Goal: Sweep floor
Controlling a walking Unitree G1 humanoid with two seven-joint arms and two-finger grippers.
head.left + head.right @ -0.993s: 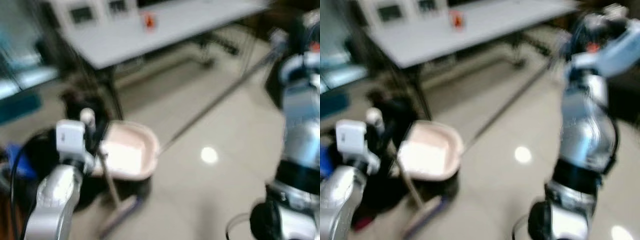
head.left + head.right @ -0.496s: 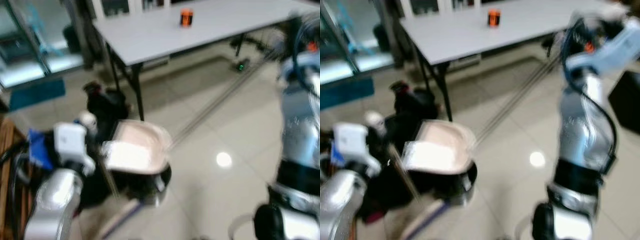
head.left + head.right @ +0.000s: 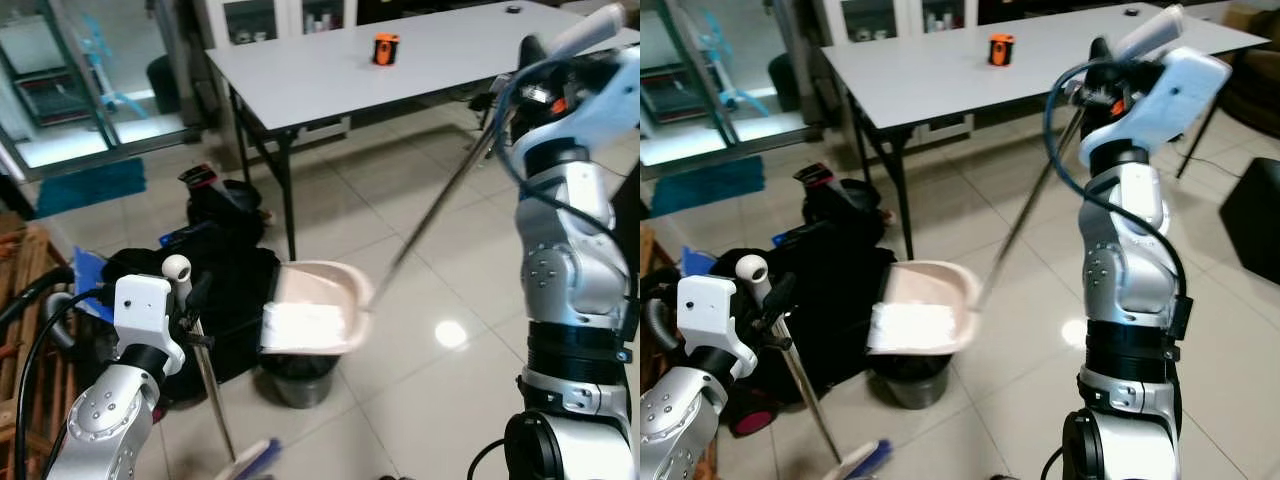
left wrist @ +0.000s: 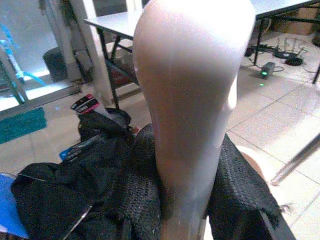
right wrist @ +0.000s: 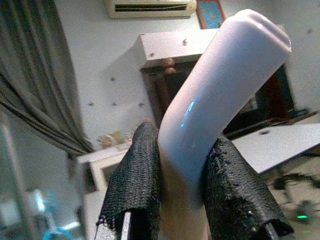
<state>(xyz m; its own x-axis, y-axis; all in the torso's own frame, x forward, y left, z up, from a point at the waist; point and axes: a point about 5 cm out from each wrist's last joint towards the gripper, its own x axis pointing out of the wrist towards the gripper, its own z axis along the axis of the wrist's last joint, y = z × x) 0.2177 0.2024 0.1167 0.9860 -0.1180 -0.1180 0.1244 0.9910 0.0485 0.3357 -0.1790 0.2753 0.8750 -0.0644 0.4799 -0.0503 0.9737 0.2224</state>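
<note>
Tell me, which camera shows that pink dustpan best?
The right eye view: the whole dustpan shows above the black bin, its long handle running up to the right gripper. The left eye view shows much the same; the right wrist view shows just its handle tip.

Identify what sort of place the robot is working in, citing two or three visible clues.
Probably a workroom or office in a home: a long white folding table on black legs, a glossy beige tiled floor, glass-fronted white cabinets behind, and a black bag on the floor.
</note>
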